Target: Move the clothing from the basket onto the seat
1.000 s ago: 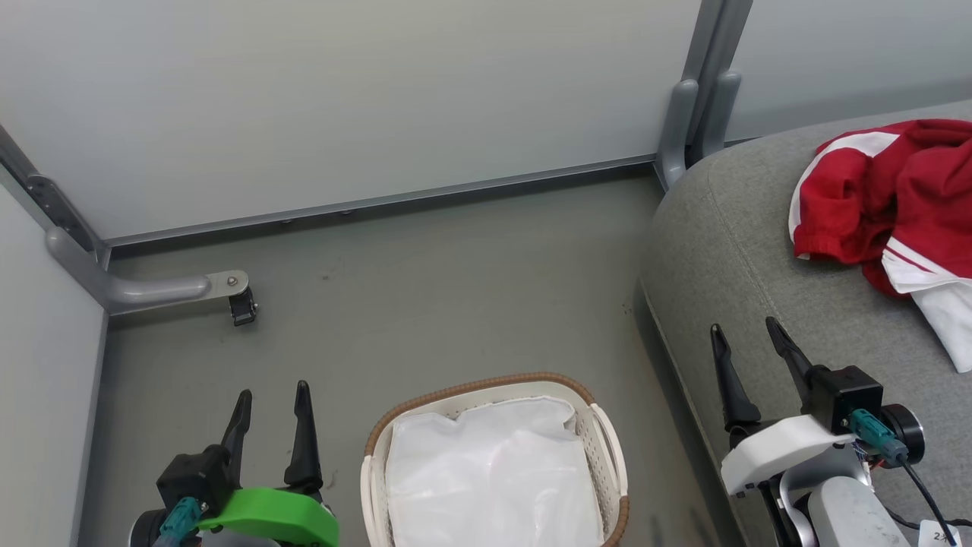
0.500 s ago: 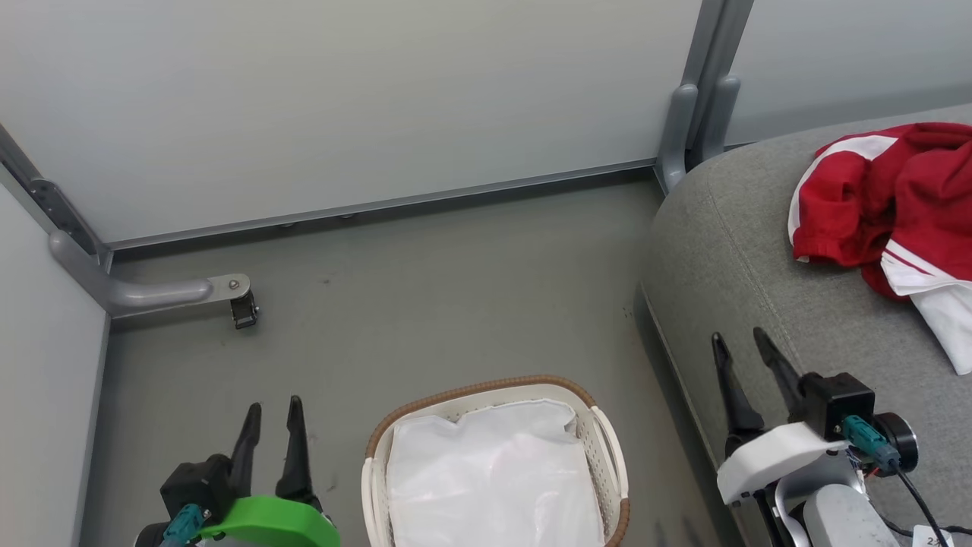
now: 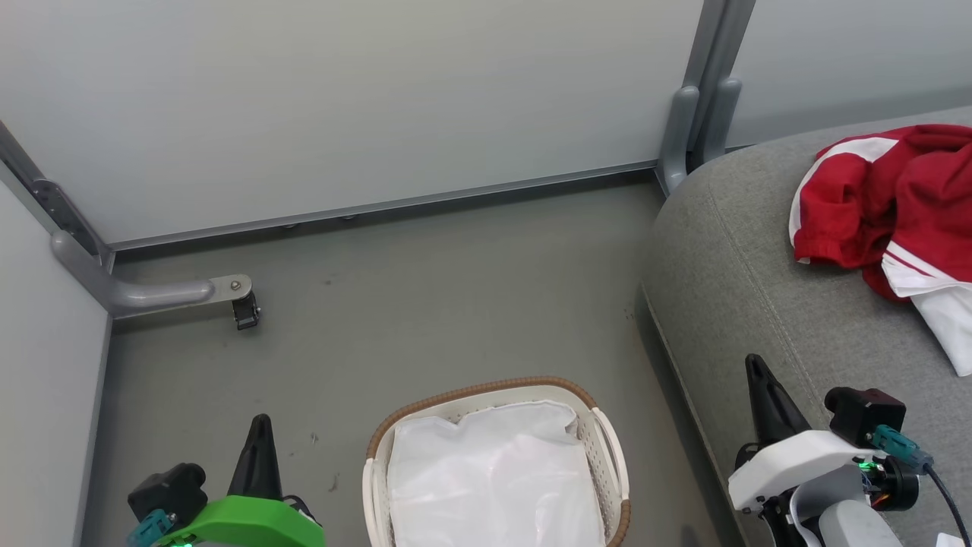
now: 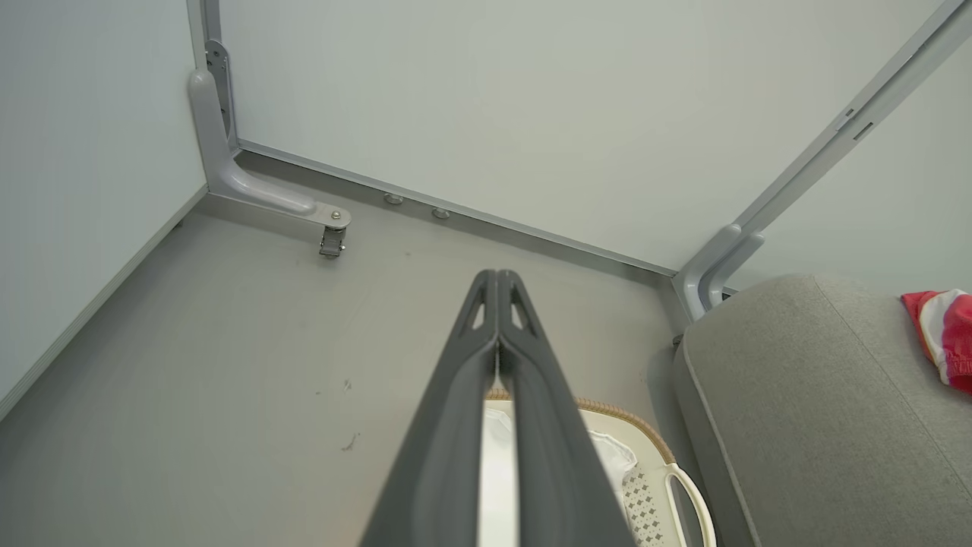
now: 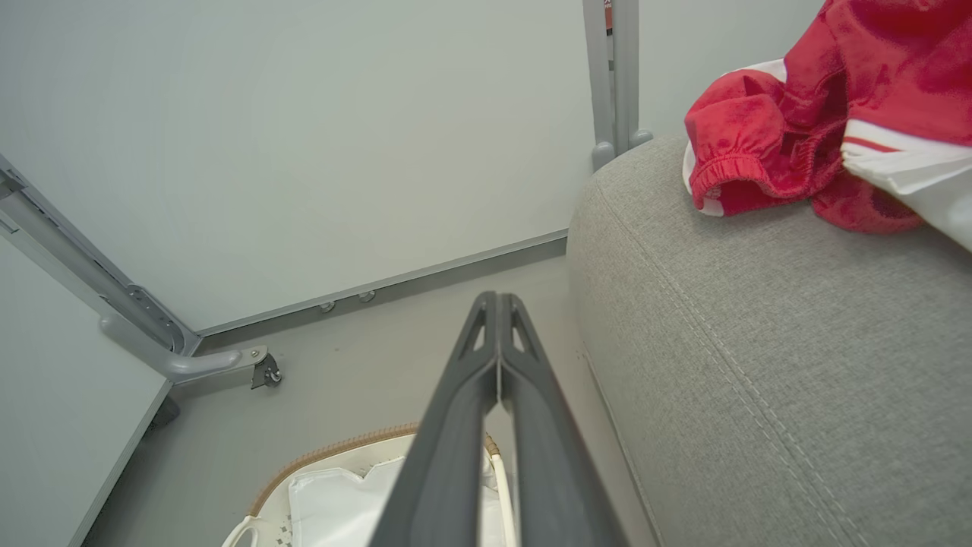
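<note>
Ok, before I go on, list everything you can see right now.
clothing: one heap, piece count unclear; red with white; on the seat
seat: one; light grey; right side
basket: one; cream, brown rim; on the floor between the grippers
liner: one; white; inside the basket
floor: grey
wall panels: pale grey; behind and left
frame leg with caster: one; grey; far left
frame posts: two; grey; corner by the seat
left gripper: green mount, dark fingers; shut, empty; left of the basket
right gripper: white mount, dark fingers; shut, empty; at the seat's near edge
</note>
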